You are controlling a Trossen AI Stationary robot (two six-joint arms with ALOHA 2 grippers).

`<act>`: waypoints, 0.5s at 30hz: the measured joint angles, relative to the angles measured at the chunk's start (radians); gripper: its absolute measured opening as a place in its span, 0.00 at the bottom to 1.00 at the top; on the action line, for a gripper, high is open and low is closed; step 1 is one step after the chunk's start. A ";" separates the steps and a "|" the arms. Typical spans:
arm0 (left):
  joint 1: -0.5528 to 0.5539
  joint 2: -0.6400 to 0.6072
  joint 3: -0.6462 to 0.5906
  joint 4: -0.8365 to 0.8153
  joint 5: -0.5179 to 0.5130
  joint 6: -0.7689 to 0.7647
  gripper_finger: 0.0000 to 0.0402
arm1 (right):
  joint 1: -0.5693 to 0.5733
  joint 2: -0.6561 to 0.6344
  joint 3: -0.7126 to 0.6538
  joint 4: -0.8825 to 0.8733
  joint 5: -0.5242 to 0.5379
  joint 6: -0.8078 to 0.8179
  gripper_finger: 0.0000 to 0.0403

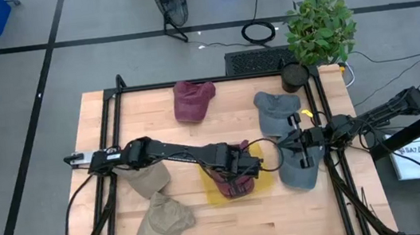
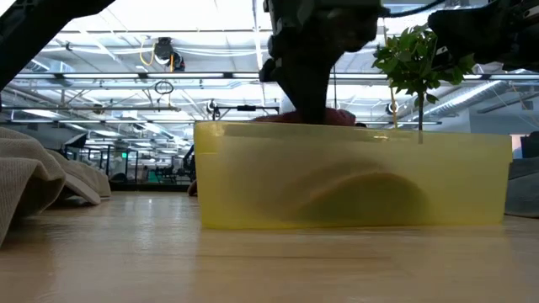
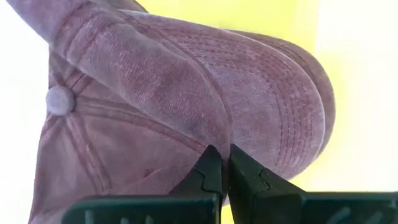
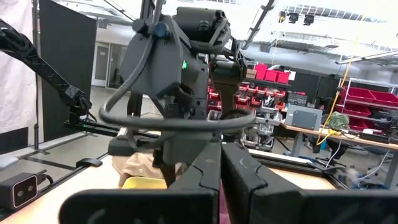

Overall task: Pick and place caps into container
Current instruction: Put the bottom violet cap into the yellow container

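My left gripper [image 1: 238, 168] reaches from the table's left over the yellow tray [image 1: 211, 194] and is shut on a maroon cap [image 3: 155, 93] that lies in it. In the low view the cap's top [image 2: 333, 117] shows just above the tray's rim [image 2: 354, 128]. My right gripper [image 4: 221, 155] hovers level and shut above a grey-blue cap [image 1: 300, 169] that lies just right of the tray, pointing at the left arm. On the table lie a second grey-blue cap [image 1: 276, 109], another maroon cap [image 1: 192, 100] and two khaki caps [image 1: 148, 178] [image 1: 162, 221]. My left gripper pinches a fold of the maroon cap's crown cloth [image 3: 214, 134] between its two fingers [image 3: 208, 168], close to where the stitched brim [image 3: 292, 118] begins. The fingers come from above, pointing down. The cap rests in the yellow tray, its top button [image 3: 60, 99] off to one side.
A black plant pot [image 1: 295, 76] with a leafy plant [image 1: 319, 28] stands at the far right corner. A black frame rail [image 1: 213, 79] runs round the table. A cable loop [image 1: 267, 155] hangs between the two grippers. Bare wood [image 1: 286, 212] shows near the front edge.
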 joint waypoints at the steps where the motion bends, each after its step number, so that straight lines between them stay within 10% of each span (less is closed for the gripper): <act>1: 0.000 -0.009 0.000 -0.001 0.000 -0.003 0.02 | 0.000 0.000 0.000 0.000 0.000 0.000 0.00; 15: -0.026 -0.046 0.001 0.017 0.001 -0.057 0.02 | 0.000 0.000 0.000 0.000 0.000 -0.003 0.00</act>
